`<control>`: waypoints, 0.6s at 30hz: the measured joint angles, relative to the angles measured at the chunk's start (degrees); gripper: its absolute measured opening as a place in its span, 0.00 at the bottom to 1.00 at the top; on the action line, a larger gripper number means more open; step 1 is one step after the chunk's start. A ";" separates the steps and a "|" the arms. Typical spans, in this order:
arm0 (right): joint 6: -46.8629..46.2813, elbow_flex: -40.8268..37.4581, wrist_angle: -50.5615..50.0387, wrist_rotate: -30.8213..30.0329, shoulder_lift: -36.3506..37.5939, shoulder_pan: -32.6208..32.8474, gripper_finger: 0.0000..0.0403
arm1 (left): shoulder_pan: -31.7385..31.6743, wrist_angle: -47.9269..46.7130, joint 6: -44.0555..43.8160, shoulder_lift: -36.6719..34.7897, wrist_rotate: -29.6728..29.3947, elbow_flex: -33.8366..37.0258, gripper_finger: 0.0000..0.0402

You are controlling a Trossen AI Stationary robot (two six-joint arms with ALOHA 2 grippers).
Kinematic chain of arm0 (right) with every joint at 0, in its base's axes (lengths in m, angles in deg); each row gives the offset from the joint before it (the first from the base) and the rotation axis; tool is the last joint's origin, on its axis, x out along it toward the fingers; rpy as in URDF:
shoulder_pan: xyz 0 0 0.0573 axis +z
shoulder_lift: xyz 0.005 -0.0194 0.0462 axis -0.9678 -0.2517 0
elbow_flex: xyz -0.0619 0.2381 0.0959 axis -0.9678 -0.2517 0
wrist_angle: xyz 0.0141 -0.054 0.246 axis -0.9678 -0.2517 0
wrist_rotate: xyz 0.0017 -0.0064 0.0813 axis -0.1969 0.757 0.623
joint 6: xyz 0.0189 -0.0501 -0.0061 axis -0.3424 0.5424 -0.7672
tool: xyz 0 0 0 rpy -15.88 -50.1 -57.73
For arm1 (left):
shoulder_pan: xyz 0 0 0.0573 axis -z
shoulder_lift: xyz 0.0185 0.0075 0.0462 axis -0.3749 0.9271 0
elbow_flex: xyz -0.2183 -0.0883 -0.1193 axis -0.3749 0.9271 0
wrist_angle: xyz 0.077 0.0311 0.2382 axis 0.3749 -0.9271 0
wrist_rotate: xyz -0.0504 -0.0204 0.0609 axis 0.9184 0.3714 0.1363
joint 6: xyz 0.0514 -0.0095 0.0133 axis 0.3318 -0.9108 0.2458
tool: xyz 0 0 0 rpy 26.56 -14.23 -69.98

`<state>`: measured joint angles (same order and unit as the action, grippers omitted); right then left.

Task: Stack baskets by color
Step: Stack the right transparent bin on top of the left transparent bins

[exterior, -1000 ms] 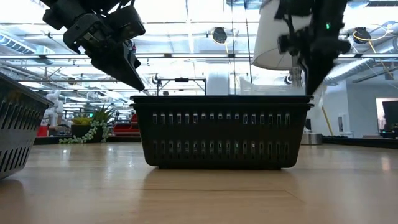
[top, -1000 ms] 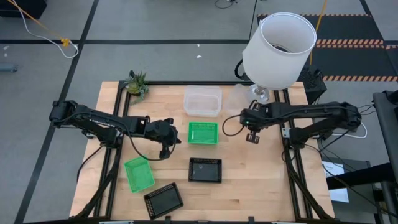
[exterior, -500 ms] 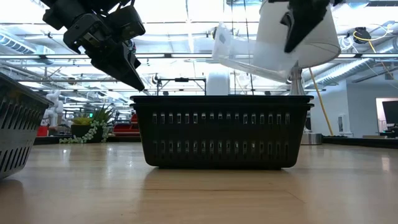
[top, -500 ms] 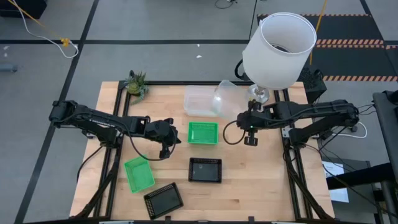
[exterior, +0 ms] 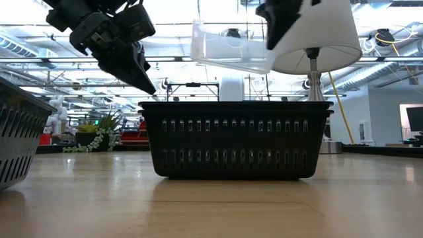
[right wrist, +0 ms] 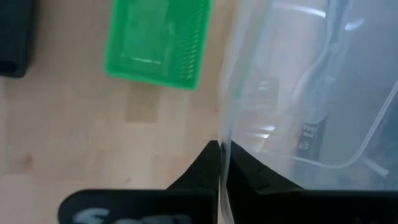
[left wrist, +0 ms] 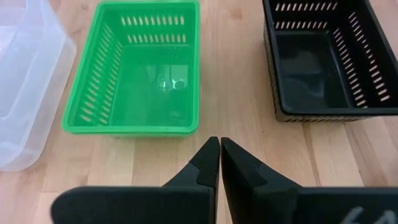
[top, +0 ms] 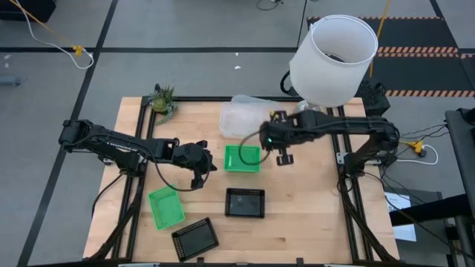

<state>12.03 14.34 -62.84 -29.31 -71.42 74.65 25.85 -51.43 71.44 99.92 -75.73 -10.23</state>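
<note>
Right gripper is pinched on the rim of a clear basket, holding it lifted above the surface, over the clear basket on the surface that neighbours the green basket. Left gripper hangs beside that green basket with its fingers pressed together, holding nothing. One black basket sits near the middle; another green basket and a second black basket lie toward the front left corner

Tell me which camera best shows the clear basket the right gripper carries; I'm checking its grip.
The low view: the clear translucent plastic basket hangs whole above the table. The right wrist view shows the right gripper pinching its wall; the high view shows it faintly.
</note>
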 joint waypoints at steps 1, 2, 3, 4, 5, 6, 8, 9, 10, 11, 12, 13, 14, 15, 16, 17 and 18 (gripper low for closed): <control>1.27 1.53 -0.16 0.10 -0.92 -0.78 0.01 | 0.00 -0.12 0.00 0.00 0.02 0.00 0.05; 2.61 2.99 -0.36 0.14 -1.90 -1.45 0.01 | 0.00 -0.12 0.00 0.00 0.00 0.00 0.05; 4.03 4.33 -0.46 0.13 -2.84 -2.21 0.01 | 0.00 -0.17 0.00 0.00 0.01 0.00 0.05; 5.61 5.68 -0.69 0.55 -3.79 -2.88 0.01 | 0.00 -0.17 0.00 0.00 0.02 0.00 0.05; 7.45 6.84 -0.79 1.46 -4.62 -3.60 0.01 | 0.00 -0.14 0.00 0.00 0.02 0.00 0.05; 9.11 7.86 -0.80 2.03 -5.53 -4.19 0.01 | 0.00 -0.09 0.00 0.00 0.02 0.00 0.05; 12.22 9.90 -0.81 3.14 -7.46 -5.42 0.01 | 0.00 0.09 0.00 0.00 0.00 0.00 0.05; 13.60 10.68 -0.74 3.49 -8.32 -6.02 0.01 | 0.00 0.10 0.00 0.00 0.02 0.00 0.05; 14.89 11.36 -0.60 3.59 -9.02 -6.55 0.01 | 0.00 0.12 -0.05 0.00 0.02 0.00 0.05; 16.31 11.93 -0.41 3.63 -9.77 -7.10 0.01 | 0.00 0.10 -0.07 0.00 0.02 0.00 0.05; 17.82 12.51 -0.29 3.68 -10.47 -7.71 0.01 | 0.00 0.10 -0.07 0.00 0.02 0.00 0.05; 19.23 12.96 -0.26 4.47 -11.05 -8.40 0.01 | 0.00 0.12 -0.09 0.00 0.02 0.00 0.05; 20.35 13.23 -0.09 5.07 -11.59 -9.09 0.01 | 0.00 0.14 -0.09 0.00 0.02 0.00 0.05; 21.14 13.43 0.07 5.28 -12.15 -9.80 0.01 | 0.00 0.12 -0.11 0.00 0.02 0.00 0.05; 21.59 13.47 0.36 5.67 -12.50 -10.56 0.01 | 0.00 0.14 -0.13 0.00 0.02 0.00 0.05; 21.75 13.47 0.45 6.49 -12.84 -11.35 0.01 | 0.00 0.13 -0.13 0.00 0.02 0.00 0.05; 21.75 13.47 0.56 7.21 -13.25 -12.10 0.01 | 0.00 0.14 -0.13 0.00 0.02 0.00 0.05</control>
<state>33.79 27.81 -62.28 -22.11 -84.67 62.55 25.85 -51.29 71.31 99.92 -75.71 -10.23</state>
